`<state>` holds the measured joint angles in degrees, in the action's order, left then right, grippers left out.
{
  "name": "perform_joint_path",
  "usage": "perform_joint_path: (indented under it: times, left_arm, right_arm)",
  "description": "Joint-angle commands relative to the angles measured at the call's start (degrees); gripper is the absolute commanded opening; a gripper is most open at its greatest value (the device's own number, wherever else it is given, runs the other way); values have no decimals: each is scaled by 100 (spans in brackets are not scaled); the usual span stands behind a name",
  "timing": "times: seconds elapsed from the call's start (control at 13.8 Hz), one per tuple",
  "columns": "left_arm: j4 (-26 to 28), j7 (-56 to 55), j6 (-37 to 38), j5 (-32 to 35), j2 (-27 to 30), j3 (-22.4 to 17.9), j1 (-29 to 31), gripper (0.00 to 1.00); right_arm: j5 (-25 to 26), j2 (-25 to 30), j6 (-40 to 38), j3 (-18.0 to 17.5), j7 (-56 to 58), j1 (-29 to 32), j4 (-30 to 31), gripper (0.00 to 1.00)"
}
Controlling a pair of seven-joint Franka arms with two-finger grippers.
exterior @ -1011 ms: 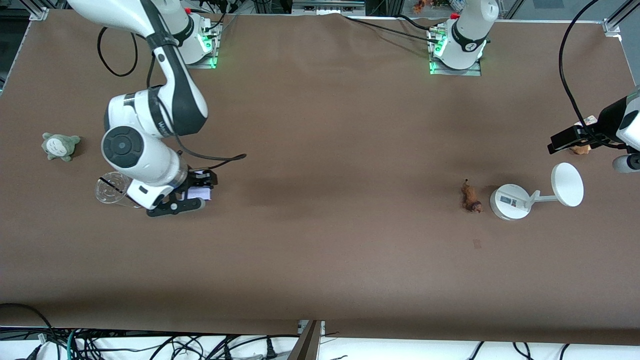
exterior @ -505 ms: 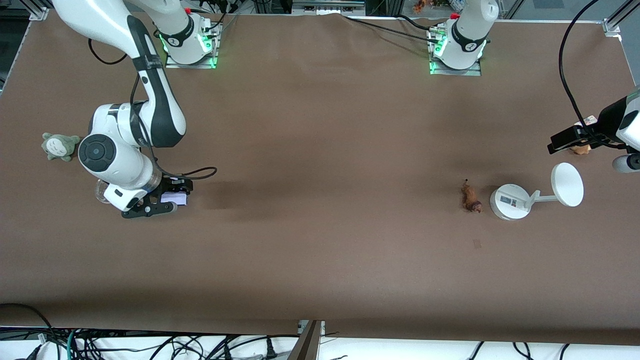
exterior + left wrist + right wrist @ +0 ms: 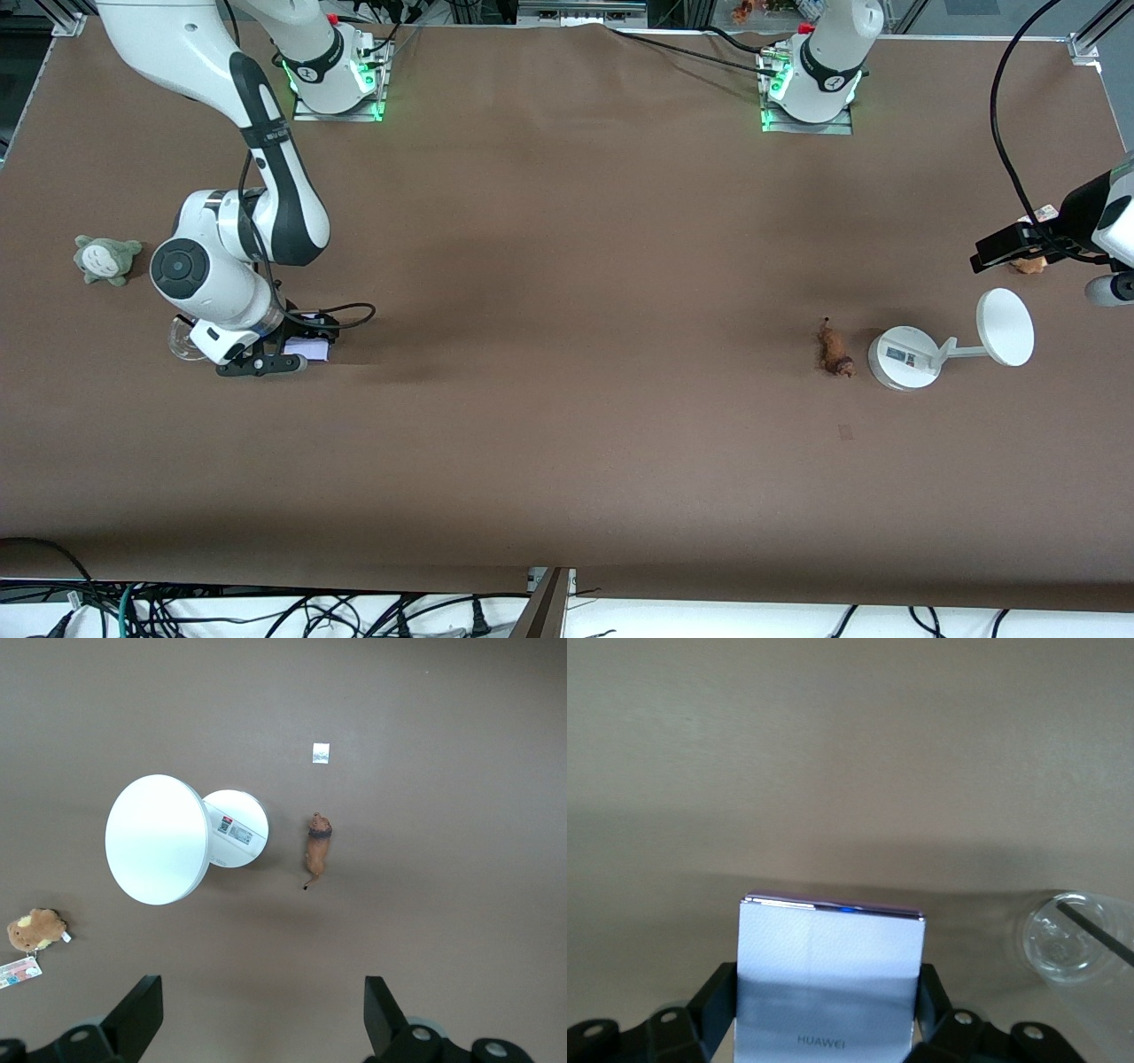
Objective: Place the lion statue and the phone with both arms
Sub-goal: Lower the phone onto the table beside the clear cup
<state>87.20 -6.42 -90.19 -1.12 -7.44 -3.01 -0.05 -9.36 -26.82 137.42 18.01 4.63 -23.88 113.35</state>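
Right tool (image 3: 297, 347), clamped on the flat pale lavender-white rectangular phone (image 3: 307, 350), shifted toward the right arm's end of the brown surface (image 3: 567, 266) over the last second, then slightly back. Now over the clear plastic cup (image 3: 183, 341), covering most of it; a second earlier, beside the cup with more of it showing.

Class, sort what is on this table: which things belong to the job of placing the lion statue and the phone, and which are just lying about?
Belongs to the job:
- phone, gripped in the right end effector
- lion statue, on the table beside the white stand
- left end effector, open, high over the table near the brown plush

Lying about:
- white stand
- clear cup
- grey-green plush
- brown plush
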Motion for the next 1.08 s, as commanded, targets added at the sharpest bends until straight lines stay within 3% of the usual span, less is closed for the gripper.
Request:
perform_joint_path:
  times: [0.0,0.87,0.94,1.01]
  left_arm:
    - [-212,115,133,68,-109,38,49,100]
    - [-212,115,125,68,-109,38,49,100]
    - [-212,115,124,68,-109,38,49,100]
    - [-212,115,133,68,-109,38,49,100]
  right_arm:
    - [-163,-86,302,-17,248,85,100,31]
    - [-172,-438,795,-34,398,208,117,33]
    - [-172,-473,812,-34,398,208,109,37]
    - [-172,-482,830,-34,407,217,109,55]
